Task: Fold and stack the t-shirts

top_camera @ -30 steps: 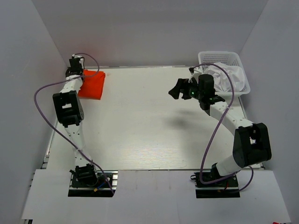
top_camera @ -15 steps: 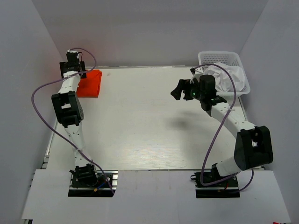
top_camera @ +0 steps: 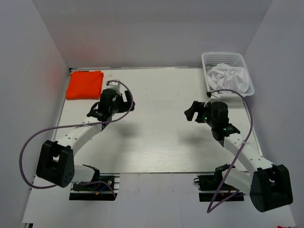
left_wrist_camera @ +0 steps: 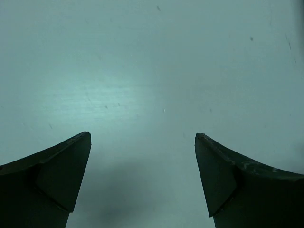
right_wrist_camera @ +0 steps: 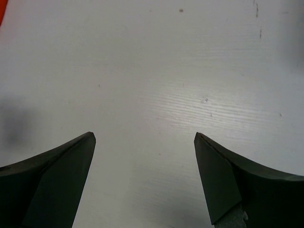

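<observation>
A bright orange-red t-shirt (top_camera: 84, 84) lies folded flat at the table's back left corner. The white t-shirt (top_camera: 229, 76) sits crumpled inside the basket (top_camera: 223, 57) at the back right. My left gripper (top_camera: 110, 108) hovers right of and nearer than the orange shirt, apart from it. Its wrist view shows the left gripper (left_wrist_camera: 142, 137) open over bare tabletop. My right gripper (top_camera: 192, 113) hangs over the table's right half, nearer than the basket. In its wrist view the right gripper (right_wrist_camera: 145, 135) is open with nothing between its fingers, and a sliver of orange shirt (right_wrist_camera: 2, 7) shows at the top left.
Grey walls close in the white table (top_camera: 152, 142) on the left, back and right. The white lattice basket stands against the right wall. Purple cables loop off both arms.
My left gripper opened, let go of the orange shirt at the back left corner and drew away toward the middle. The right arm pulled back from the basket toward the near side.
</observation>
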`<state>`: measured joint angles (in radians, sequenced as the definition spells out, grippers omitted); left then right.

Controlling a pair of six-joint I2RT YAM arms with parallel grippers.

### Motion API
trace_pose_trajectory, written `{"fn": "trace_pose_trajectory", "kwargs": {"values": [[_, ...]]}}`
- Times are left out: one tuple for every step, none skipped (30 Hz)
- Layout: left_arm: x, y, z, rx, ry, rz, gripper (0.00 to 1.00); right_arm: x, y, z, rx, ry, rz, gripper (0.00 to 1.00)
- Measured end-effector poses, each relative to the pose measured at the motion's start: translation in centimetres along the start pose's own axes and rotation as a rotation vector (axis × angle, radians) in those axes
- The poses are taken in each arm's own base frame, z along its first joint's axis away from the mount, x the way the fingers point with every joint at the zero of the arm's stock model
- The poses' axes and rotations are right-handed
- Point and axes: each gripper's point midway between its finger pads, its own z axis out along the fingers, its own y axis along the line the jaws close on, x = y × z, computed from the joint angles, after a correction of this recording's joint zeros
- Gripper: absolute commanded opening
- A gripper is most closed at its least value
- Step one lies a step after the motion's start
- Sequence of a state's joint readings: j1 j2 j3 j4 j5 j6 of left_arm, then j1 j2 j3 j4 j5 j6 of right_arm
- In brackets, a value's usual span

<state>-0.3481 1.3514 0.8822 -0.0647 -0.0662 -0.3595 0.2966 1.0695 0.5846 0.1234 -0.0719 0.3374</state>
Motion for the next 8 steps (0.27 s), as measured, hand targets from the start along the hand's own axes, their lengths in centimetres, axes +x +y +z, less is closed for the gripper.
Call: {"fn": "trace_pose_trajectory", "kwargs": {"values": [[2.2,-0.6,-0.6,0.033,0.034,-0.014,1.00,0.9,-0.4,-0.4,0.012,0.005,0.002,0.90],[3.6,-0.7,-0.9,0.045,0.056,-0.029,1.00,1.6,-0.8,-0.8,0.024,0.011,0.005,0.90],[4.9,-0.7,-1.2,0.055,0.074,-0.044,1.00,2.4,-1.1,-1.0,0.033,0.019,0.009,0.90],[5.9,-0.8,-1.6,0.066,0.086,-0.055,1.00,3.0,-1.4,-1.3,0.039,0.027,0.015,0.90],[6.8,-0.8,-2.1,0.072,0.096,-0.064,1.00,3.5,-1.5,-1.4,0.042,0.034,0.022,0.90],[7.4,-0.8,-2.7,0.079,0.099,-0.069,1.00,3.9,-1.6,-1.5,0.044,0.038,0.028,0.90],[7.5,-0.9,-3.2,0.079,0.093,-0.074,1.00,4.1,-1.6,-1.6,0.042,0.038,0.032,0.90],[7.1,-1.2,-3.5,0.084,0.078,-0.074,1.00,4.3,-1.6,-1.6,0.039,0.039,0.033,0.90]]}}
